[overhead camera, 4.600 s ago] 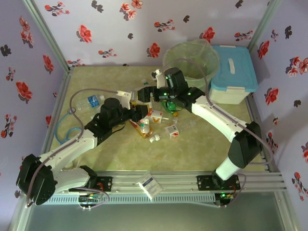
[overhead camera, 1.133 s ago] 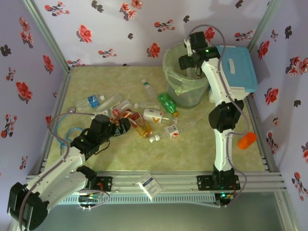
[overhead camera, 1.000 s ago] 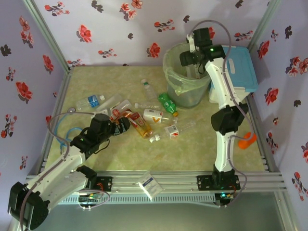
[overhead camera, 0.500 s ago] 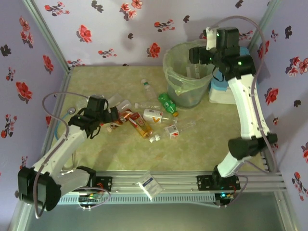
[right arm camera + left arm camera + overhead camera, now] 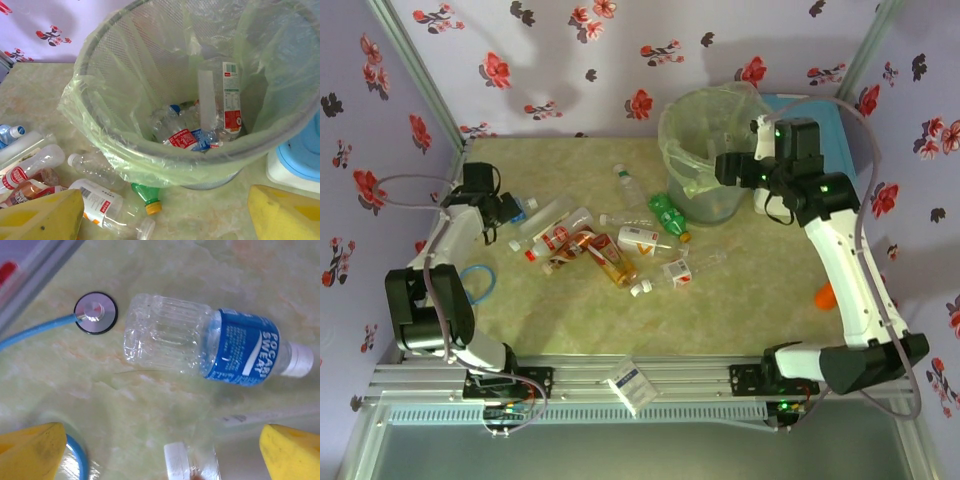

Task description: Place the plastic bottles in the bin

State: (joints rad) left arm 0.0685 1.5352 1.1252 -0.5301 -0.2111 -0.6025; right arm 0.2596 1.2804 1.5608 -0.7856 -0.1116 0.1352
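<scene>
Left tool (image 5: 160,450) hung wide near the blue-labelled bottle (image 5: 200,345), which might roll aside if one finger nudged it.

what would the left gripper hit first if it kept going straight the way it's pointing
Probably the white-capped clear bottle lying low between the open fingers of the left gripper, or the table just beside it; depth is unclear. The blue-labelled bottle sits off that line.
</scene>
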